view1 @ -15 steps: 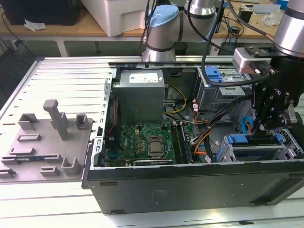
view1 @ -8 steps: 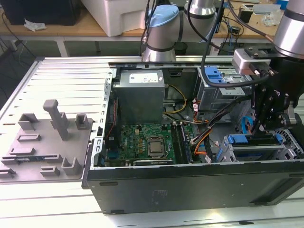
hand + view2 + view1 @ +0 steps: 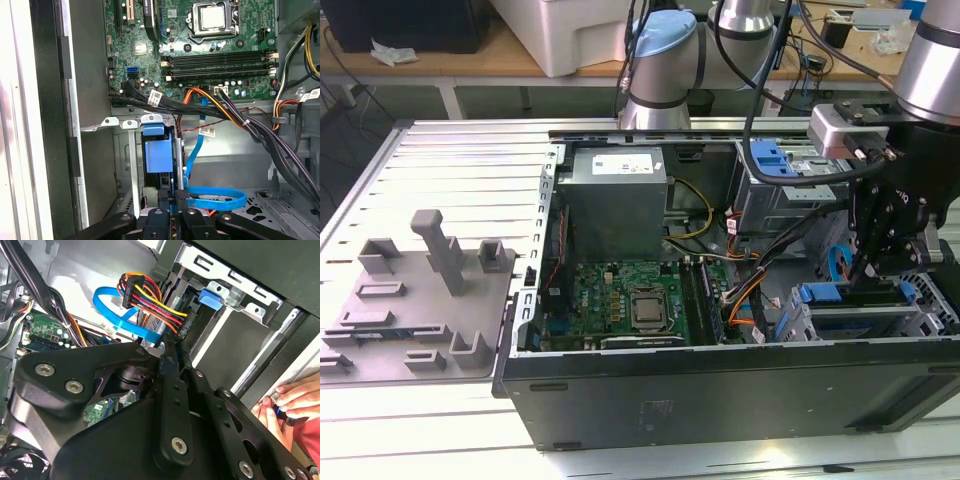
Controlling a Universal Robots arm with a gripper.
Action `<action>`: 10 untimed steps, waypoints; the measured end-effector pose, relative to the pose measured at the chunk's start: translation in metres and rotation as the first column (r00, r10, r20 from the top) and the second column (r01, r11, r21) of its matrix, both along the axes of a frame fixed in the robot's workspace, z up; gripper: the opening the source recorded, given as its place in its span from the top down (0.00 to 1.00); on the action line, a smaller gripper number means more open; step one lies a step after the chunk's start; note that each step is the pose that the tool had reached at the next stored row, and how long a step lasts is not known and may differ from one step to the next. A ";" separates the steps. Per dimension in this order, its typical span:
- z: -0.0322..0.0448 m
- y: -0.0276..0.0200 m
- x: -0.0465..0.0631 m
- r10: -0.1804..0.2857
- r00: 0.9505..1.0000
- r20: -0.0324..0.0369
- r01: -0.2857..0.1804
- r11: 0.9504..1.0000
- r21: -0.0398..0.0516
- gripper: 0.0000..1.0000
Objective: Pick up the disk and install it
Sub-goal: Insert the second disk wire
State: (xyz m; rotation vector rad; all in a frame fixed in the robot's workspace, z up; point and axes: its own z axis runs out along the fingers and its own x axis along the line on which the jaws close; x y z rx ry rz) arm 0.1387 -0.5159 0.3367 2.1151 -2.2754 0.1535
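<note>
Blue-framed, the flat silver disk (image 3: pixel 156 160) sits edge-on in the grey metal drive cage (image 3: pixel 865 320) at the open black computer case's (image 3: pixel 720 395) front corner — our black gripper (image 3: pixel 173 196) pinching its rear edge, best pushed straight along the rails.

The jaws of the gripper (image 3: pixel 876 268) stand nearly closed. The disk (image 3: pixel 157 159) shows us just its dark upper edge and blue ends; the rest sits hidden in the drive cage (image 3: pixel 131 150). A person's hand (image 3: pixel 292 402) is cut by the picture's edge.
</note>
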 end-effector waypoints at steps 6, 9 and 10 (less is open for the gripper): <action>-0.0002 0.0000 0.000 0.000 1.000 0.000 0.000 1.000 0.000 0.84; -0.0004 0.0000 0.000 0.000 1.000 0.000 0.000 1.000 0.000 0.84; -0.0005 0.0000 0.000 0.000 1.000 0.000 0.000 1.000 0.000 0.84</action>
